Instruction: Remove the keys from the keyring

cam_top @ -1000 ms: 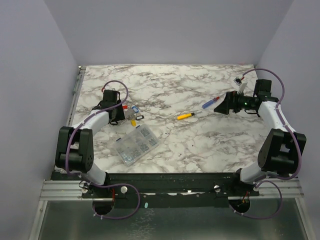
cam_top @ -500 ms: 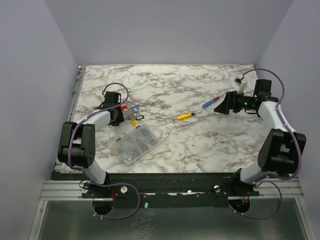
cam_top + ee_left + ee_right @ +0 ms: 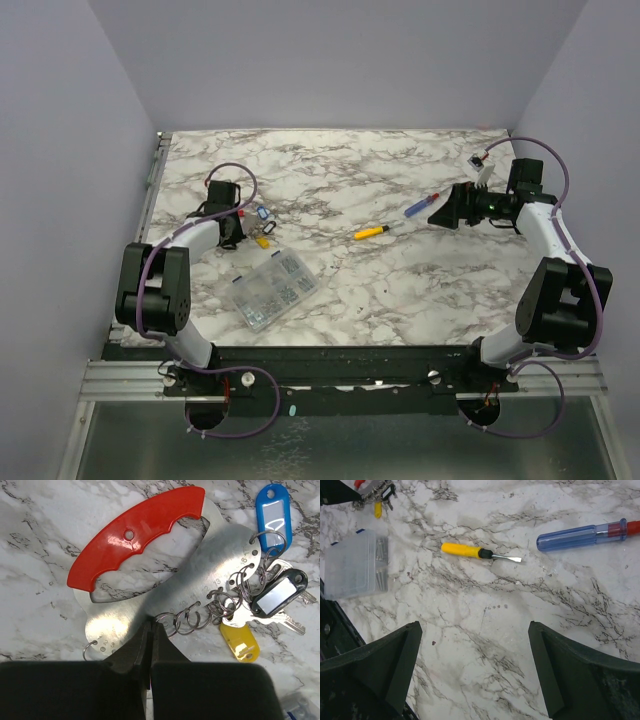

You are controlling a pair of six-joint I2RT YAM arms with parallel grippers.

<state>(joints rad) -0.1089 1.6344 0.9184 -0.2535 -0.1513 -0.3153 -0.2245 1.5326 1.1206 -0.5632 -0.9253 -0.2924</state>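
- My left gripper point(image 3: 150, 630) has its jaws pressed together at the lower edge of the keyring point(image 3: 165, 587), a curved red plastic grip on a flat grey metal plate. It lies on the white marble table point(image 3: 40, 555), at the left side. Whether the thin plate edge is actually between the jaws I cannot tell.
- If it is not, a lift would probably leave the keyring behind or only nudge it.
- If it is, the pinch sits at one edge, so I judge the plate could pivot and slip out.
- The small silver keys point(image 3: 292, 624), with blue, black and yellow plastic tags, hang on thin wire split rings point(image 3: 187, 620) crowded along the plate's right side. The rings overlap, so pulling one key may snag its neighbours.
- My right gripper point(image 3: 475, 675) stands wide and empty, well apart from the keyring, near the blue-and-red screwdriver point(image 3: 575, 536).
- Crossing over, it could knock the yellow-handled screwdriver point(image 3: 465, 550), and its broad fingers may fumble such tiny rings.
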